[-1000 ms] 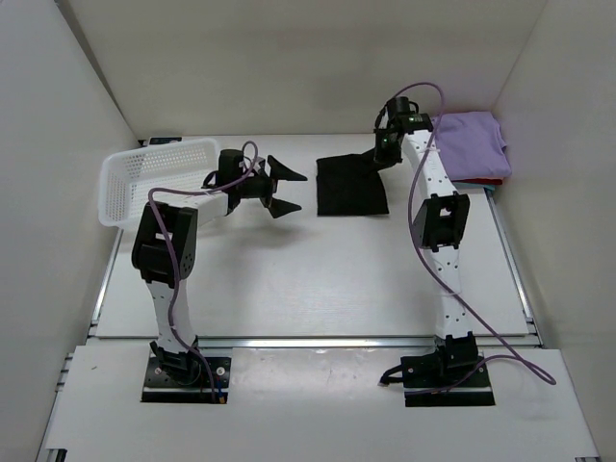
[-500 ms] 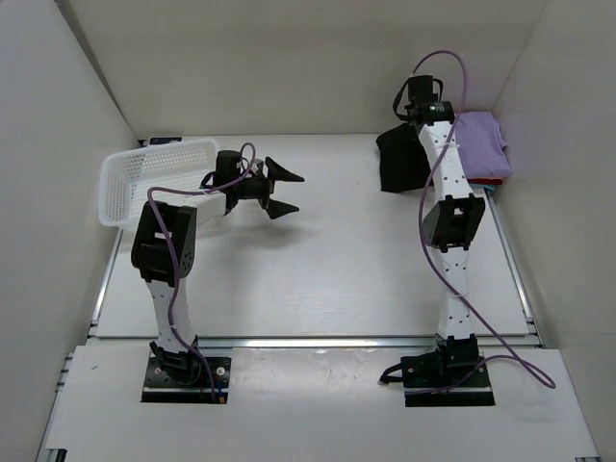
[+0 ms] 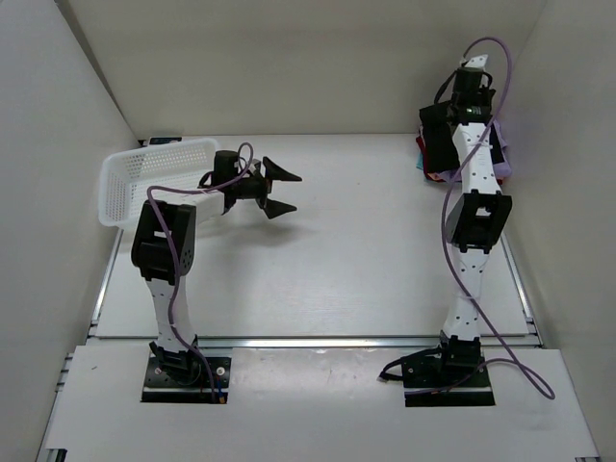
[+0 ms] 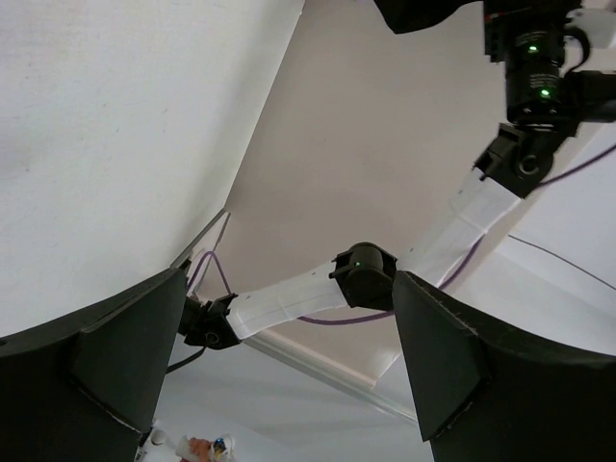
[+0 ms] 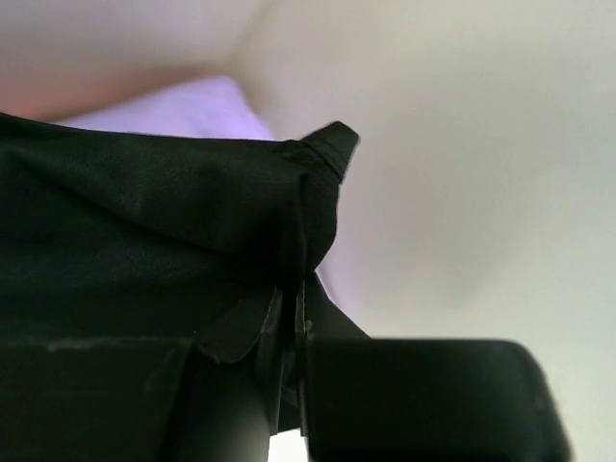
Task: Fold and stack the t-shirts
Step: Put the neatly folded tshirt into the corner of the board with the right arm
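Item: black t-shirt [image 3: 438, 144], which we log pinched in the clamped right gripper [image 5: 294, 322], hanging over the folded lavender t-shirt [image 5: 183, 111] (far right corner). Left gripper [image 3: 286, 192]: spread wide, empty.

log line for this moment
right gripper: shut on folded black cloth t-shirt | over lavender t-shirt stack | left gripper: open, empty

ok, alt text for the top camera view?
The right gripper, shut on a black t-shirt, holds it over the stack of folded t-shirts in the far right corner. The left gripper hangs open over the table beside a white basket.
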### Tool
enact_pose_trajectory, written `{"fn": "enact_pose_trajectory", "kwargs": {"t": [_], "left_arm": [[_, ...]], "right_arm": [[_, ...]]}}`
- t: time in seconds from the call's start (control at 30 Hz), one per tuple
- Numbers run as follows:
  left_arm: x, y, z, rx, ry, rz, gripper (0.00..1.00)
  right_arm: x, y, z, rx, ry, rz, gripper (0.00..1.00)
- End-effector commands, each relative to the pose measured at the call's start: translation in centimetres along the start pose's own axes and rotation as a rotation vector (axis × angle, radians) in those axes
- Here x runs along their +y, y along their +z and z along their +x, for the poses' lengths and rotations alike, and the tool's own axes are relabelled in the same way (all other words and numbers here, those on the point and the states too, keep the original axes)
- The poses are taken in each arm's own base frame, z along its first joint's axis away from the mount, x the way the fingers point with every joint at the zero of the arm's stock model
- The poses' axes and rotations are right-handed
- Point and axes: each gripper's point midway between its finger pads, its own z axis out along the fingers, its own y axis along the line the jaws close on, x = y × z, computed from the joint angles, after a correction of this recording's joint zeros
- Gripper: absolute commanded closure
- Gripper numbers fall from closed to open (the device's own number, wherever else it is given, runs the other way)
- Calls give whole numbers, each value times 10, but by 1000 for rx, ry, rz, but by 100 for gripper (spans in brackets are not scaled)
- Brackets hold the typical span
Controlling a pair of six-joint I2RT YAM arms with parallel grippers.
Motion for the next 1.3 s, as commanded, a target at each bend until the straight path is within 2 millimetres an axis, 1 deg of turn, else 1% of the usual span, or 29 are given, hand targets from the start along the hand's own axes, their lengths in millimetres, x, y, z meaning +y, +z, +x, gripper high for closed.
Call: {"fn": "enact_pose_trajectory", "kwargs": {"t": [0.0,0.07,0.17,0.23,0.27,0.3,0.37,0.4,0.47,0.5,0.6,0.63,0.67,0.7,0.73,0.77,0.8,0.83,0.87,0.9,0.93,1.0,1.03,1.07,1.13,1.17,1.2,1.23,1.27], "left_arm": [[-14,-15,1,-6,46,25,1],[-15,-18,3,-7,51,24,1],[-14,-20,1,-14,56,21,2],[-14,-22,2,-17,62,33,2],[-19,-24,2,-20,76,54,2],[-22,-27,3,-15,91,71,2],[-27,-30,3,-25,94,96,2],[-30,-33,2,-30,101,105,2],[-35,-35,6,-26,126,106,1],[-37,-38,8,-25,132,102,1],[-53,-46,18,-21,212,136,1],[-59,-48,20,-25,233,146,2],[-67,-53,22,-33,269,155,1],[-65,-54,26,-27,286,142,2],[-70,-59,30,-18,301,139,1],[-68,-59,32,-22,306,130,1],[-71,-67,34,-35,323,125,1],[-69,-77,35,-47,324,120,2],[-63,-81,34,-61,316,112,1],[-71,-91,36,-84,354,123,1],[-72,-97,39,-95,403,116,1],[-76,-109,39,-136,418,60,1],[-82,-116,41,-159,465,58,2],[-82,-124,37,-180,459,55,1],[-81,-132,45,-195,473,57,2],[-84,-136,50,-201,486,61,2],[-80,-139,52,-204,474,53,2],[-76,-142,54,-220,479,34,1],[-77,-146,59,-227,512,25,1]], "right_arm": [[-65,11,-34,-137,142,161,100],[-76,28,-22,-125,135,205,100],[-78,51,-18,-166,145,212,97],[-83,53,-35,-236,164,207,60],[-88,54,-36,-247,165,227,47],[-94,49,-53,-303,189,238,32],[-101,33,-83,-392,229,198,19],[-100,30,-85,-393,232,189,17],[-110,2,-106,-412,221,192,14],[-104,-5,-107,-399,198,190,14],[-117,-55,-128,-382,167,178,14],[-102,-67,-127,-354,137,138,13],[-107,-80,-123,-313,123,138,13],[-93,-92,-125,-307,105,95,13],[-100,-118,-127,-289,97,75,13],[-99,-125,-117,-240,72,65,13],[-101,-151,-118,-230,94,36,14],[-93,-161,-117,-222,106,7,14],[-105,-181,-114,-208,121,3,14],[-120,-211,-114,-209,137,0,15],[-102,-220,-106,-183,101,-36,15],[-105,-263,-75,-123,22,-48,15],[-97,-285,-54,-107,-26,-71,14],[-79,-304,-43,-117,-60,-116,14],[-69,-334,14,-145,-70,-178,13],[-78,-356,15,-215,26,-228,14],[-52,-354,42,-190,21,-312,14],[-43,-360,57,-207,85,-409,12],[-52,-352,67,-196,124,-402,11]]}}
